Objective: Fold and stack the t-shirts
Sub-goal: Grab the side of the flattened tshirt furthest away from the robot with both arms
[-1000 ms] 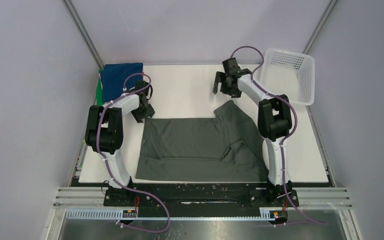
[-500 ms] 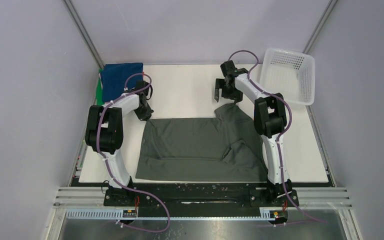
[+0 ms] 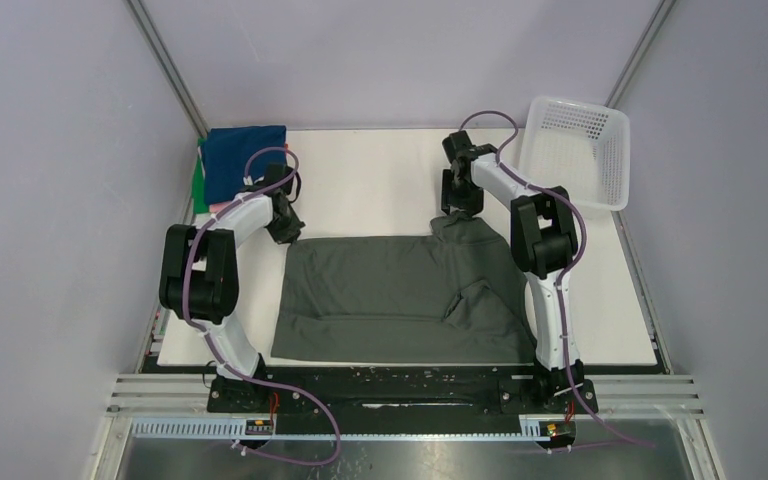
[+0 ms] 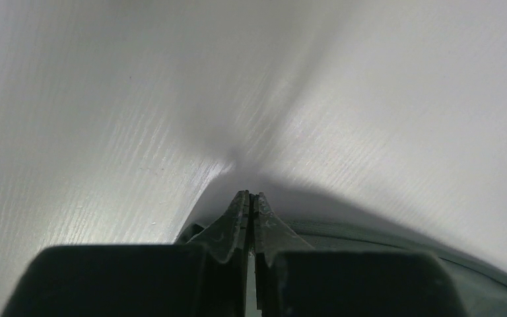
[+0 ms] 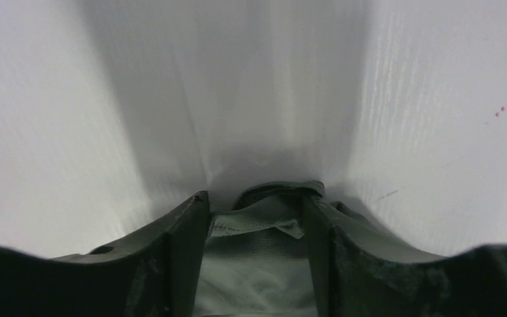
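Note:
A dark grey-green t-shirt (image 3: 390,295) lies spread on the white table, its far right part folded up into a peak. My left gripper (image 3: 290,230) sits at its far left corner. In the left wrist view the gripper (image 4: 249,198) is shut, with the shirt's hem (image 4: 370,238) beside the fingers. My right gripper (image 3: 457,208) is down at the far right peak. In the right wrist view it (image 5: 257,200) is open, with the shirt's edge (image 5: 257,264) between its fingers. A folded navy shirt (image 3: 243,158) tops a stack at the far left, with green (image 3: 198,185) and pink (image 3: 218,207) edges showing.
A white mesh basket (image 3: 600,170) stands at the far right corner of the table (image 3: 370,180). Metal frame posts rise at both far corners. Grey walls close in both sides. The arm bases sit at the near edge.
My right gripper has dropped from above the table onto the shirt's far right peak. My left gripper has stayed at the far left corner, its arm shifted a little to the left.

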